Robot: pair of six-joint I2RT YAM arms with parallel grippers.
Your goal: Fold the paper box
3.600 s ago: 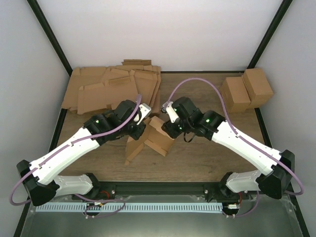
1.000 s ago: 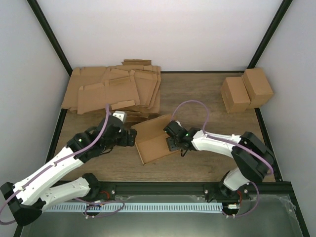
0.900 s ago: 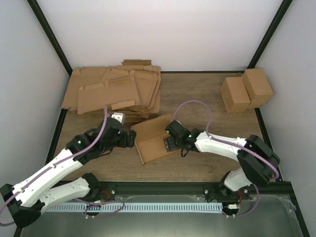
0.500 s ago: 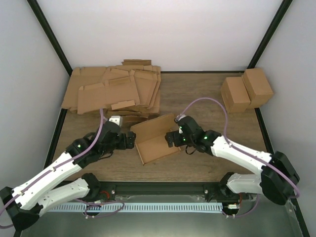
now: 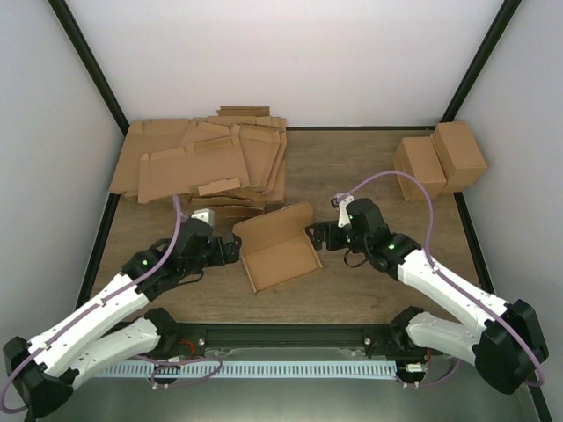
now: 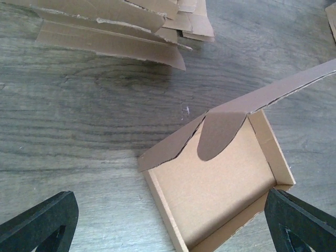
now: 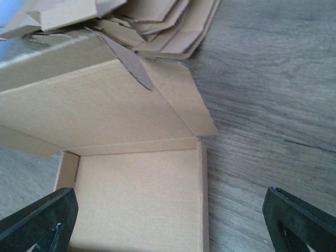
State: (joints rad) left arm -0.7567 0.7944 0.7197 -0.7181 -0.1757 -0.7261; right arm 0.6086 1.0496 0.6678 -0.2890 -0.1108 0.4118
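The paper box [image 5: 280, 257] lies in the middle of the table as a shallow brown tray with its lid [image 5: 271, 223] raised at the far side. A rounded tab [image 6: 218, 134] hangs from the lid over the tray floor [image 6: 215, 184]. My left gripper [image 5: 230, 248] is open just left of the box and touches nothing. My right gripper [image 5: 314, 236] is open at the box's right side, apart from it. In the right wrist view the tray [image 7: 136, 199] and the lid [image 7: 89, 107] fill the space ahead of the wide black fingers [image 7: 42, 220].
A pile of flat die-cut cardboard sheets [image 5: 202, 163] covers the far left of the table, its edge close behind the box [image 6: 115, 44]. Two small blocky cartons [image 5: 438, 160] stand at the far right. Black frame rails run along the table edges.
My right gripper has opened from the box's right wall and drawn back to the right. The left gripper has opened and moved lower and sideways. The box rests where it was.
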